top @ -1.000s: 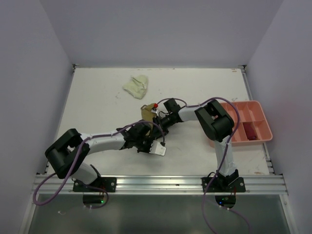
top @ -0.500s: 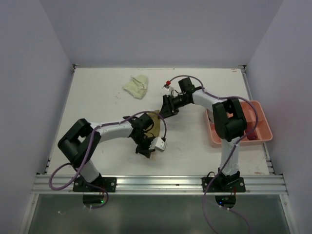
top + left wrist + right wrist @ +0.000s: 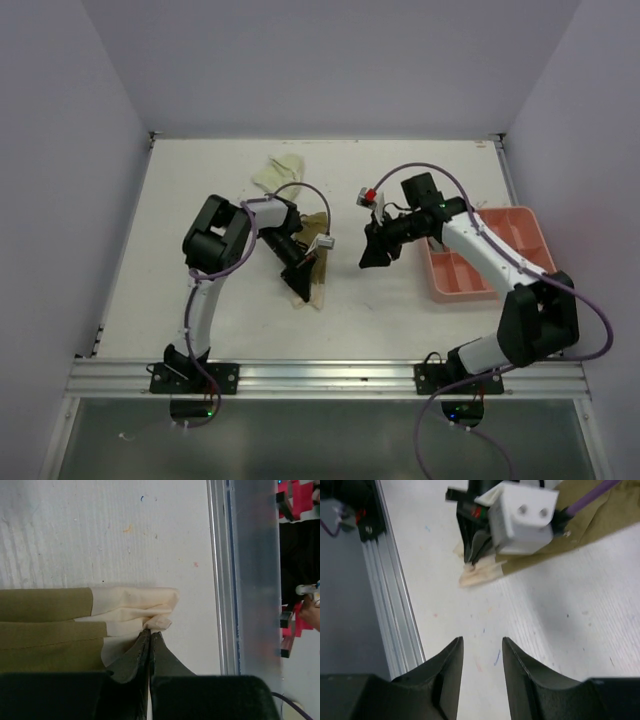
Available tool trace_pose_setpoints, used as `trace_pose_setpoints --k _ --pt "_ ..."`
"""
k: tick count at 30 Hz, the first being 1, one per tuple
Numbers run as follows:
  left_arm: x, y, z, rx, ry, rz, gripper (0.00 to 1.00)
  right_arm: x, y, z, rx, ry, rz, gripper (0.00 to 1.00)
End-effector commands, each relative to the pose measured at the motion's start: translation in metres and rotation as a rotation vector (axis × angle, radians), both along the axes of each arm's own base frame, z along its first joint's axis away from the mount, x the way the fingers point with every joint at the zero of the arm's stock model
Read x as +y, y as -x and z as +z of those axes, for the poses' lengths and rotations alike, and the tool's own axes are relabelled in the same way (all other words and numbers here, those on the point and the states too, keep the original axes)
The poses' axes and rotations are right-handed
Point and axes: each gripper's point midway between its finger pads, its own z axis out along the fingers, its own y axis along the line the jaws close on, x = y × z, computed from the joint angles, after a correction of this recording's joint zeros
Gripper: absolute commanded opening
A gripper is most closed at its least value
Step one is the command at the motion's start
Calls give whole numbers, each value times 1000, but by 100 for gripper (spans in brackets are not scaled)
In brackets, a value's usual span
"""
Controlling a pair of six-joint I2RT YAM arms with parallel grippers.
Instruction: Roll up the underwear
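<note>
An olive-tan underwear point(image 3: 316, 262) with a cream waistband point(image 3: 134, 605) lies stretched flat on the white table, its cream end towards the near edge. My left gripper point(image 3: 150, 631) is shut on the edge of that waistband, and from above it point(image 3: 300, 288) sits at the cloth's near end. My right gripper point(image 3: 367, 260) hovers to the right of the cloth, apart from it. In the right wrist view it point(image 3: 481, 646) stands open above bare table and looks at the left gripper point(image 3: 476, 547) on the waistband point(image 3: 479, 573). A pale yellow-green underwear point(image 3: 279, 173) lies crumpled at the back.
A salmon-pink compartment tray point(image 3: 528, 226) sits at the right, partly under the right arm. The aluminium rail point(image 3: 220, 570) runs along the near table edge, close to the cloth's cream end. Grey walls close in the left, back and right sides.
The right gripper has let go of the olive-tan cloth and drawn back to the right, open. The left gripper has kept its pinch and swung round, and the cloth now lies stretched out.
</note>
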Motion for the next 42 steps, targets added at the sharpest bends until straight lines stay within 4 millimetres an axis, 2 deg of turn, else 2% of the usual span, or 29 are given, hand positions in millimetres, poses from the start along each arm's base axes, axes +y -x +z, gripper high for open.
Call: trace_pose_setpoints --k 1,4,6,8,9,11,12,14,15,17,20,26,32,34,42 --pt "7 -5 -12 41 -6 -14 0 -16 18 14 -192 38 90 40" --pt "9 -6 -23 80 -24 4 0 -8 41 8 -230 104 169 41" --pt "11 -6 -28 97 -33 14 0 8 54 -10 -304 182 233 43" --pt "11 -8 -31 110 -42 21 0 28 67 -20 -336 202 280 45" --pt "11 -8 -33 118 -47 27 0 38 60 -24 -379 197 267 44" --pt "13 -8 -40 137 -61 32 0 53 62 -36 -388 220 275 44" --pt "13 -9 -42 144 -67 35 0 59 54 -39 -427 224 265 44" --pt "14 -8 -47 155 -75 36 0 68 53 -52 -439 232 288 45" --pt "15 -8 -50 167 -83 40 0 73 44 -55 -476 233 269 45" --pt "14 -10 -50 166 -84 43 0 84 40 -67 -493 230 285 46" --pt "14 -12 -52 172 -94 49 0 99 43 -75 -533 229 331 47" --pt "13 -13 -53 176 -98 54 0 124 46 -78 -584 201 410 50" --pt "14 -15 -54 183 -102 65 0 133 45 -96 -601 195 426 52" --pt "14 -14 -54 186 -105 64 0 130 45 -109 -593 216 422 52" --pt "14 -15 -54 188 -104 67 0 127 44 -129 -584 235 400 48"
